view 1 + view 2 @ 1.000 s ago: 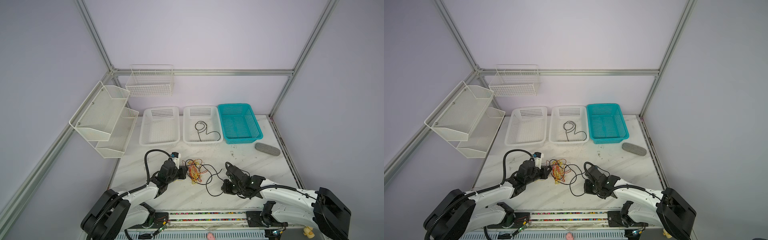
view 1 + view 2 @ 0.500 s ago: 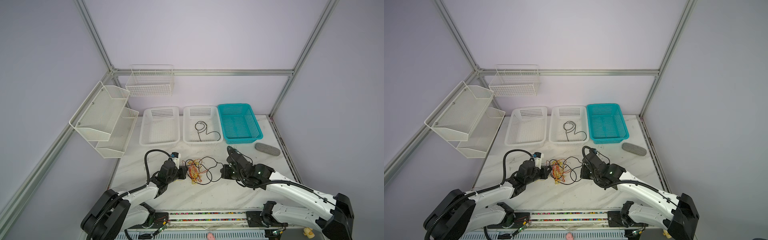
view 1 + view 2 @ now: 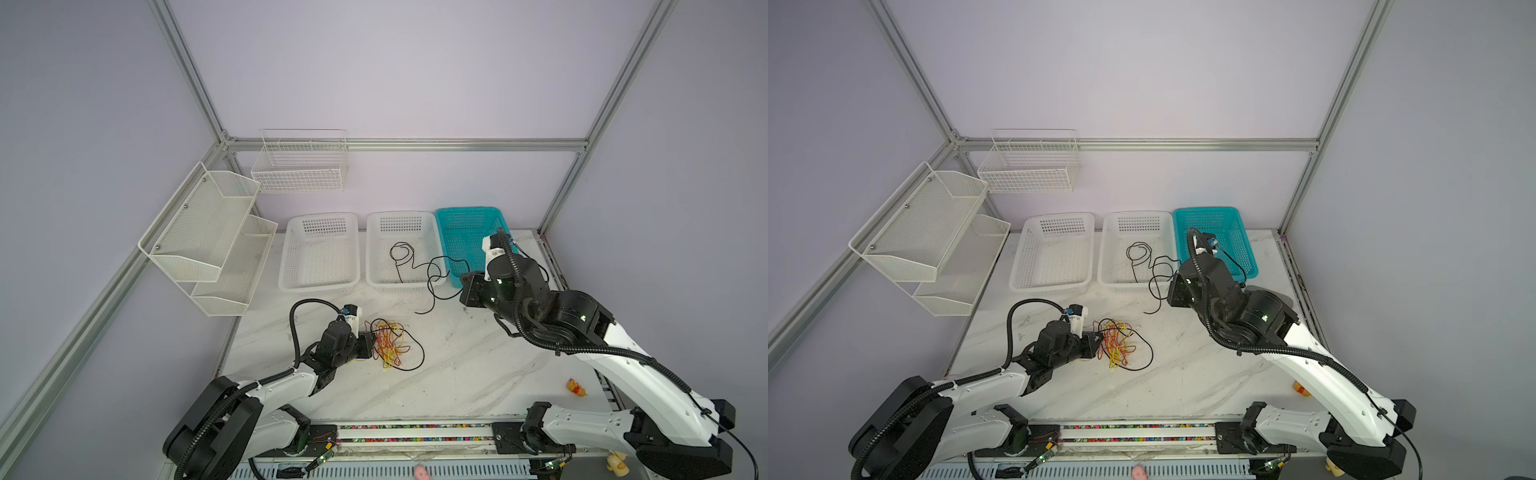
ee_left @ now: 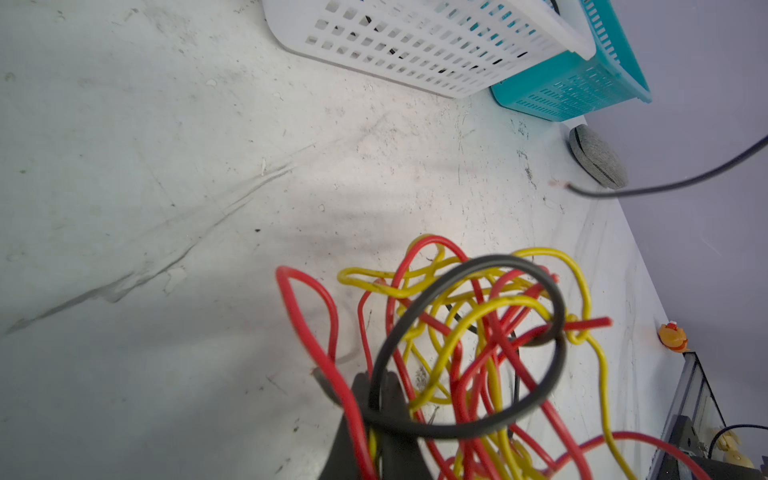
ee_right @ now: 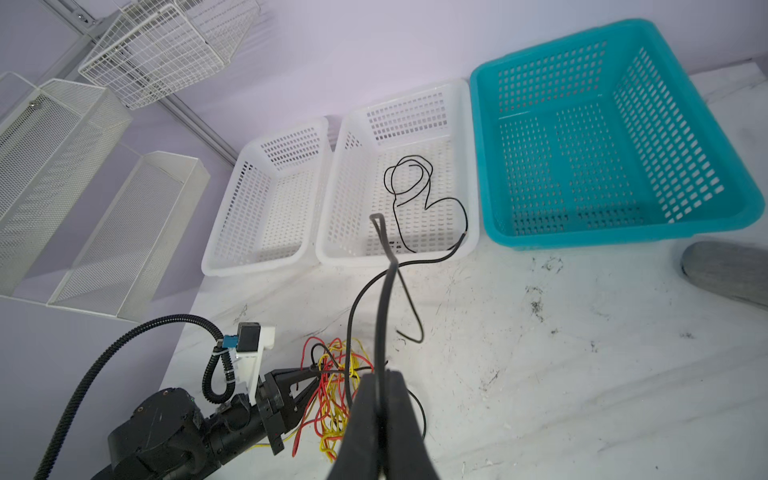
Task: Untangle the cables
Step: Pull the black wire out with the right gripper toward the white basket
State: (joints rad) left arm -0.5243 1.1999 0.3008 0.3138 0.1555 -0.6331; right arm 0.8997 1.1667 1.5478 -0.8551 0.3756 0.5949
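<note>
Operator: What moved just now?

Observer: The right gripper [image 3: 467,291] has swung up from the front of the table toward the baskets, jaws pinched tight on a black cable [image 5: 381,316]. A second ago that cable trailed out of the knot. Now it hangs clear of it, with its free end dangling over the marble table [image 3: 478,374] just in front of the middle white basket [image 3: 409,224].

Operator: And the other arm?

Observer: The left gripper [image 3: 368,345] hasn't budged. It is clamped on the near edge of the red and yellow tangle [image 3: 388,343], pinning it while the other arm pulled.

Operator: So one strand is out?

Observer: I'd judge so. A coiled black cable [image 3: 391,250] already lies in that basket, so the held one probably joins it.

Operator: What's left?

Observer: The reds and yellows remain knotted, with a second black loop [image 4: 490,259] threaded through them. Whether the dangling end touches the table, I cannot tell.
</note>
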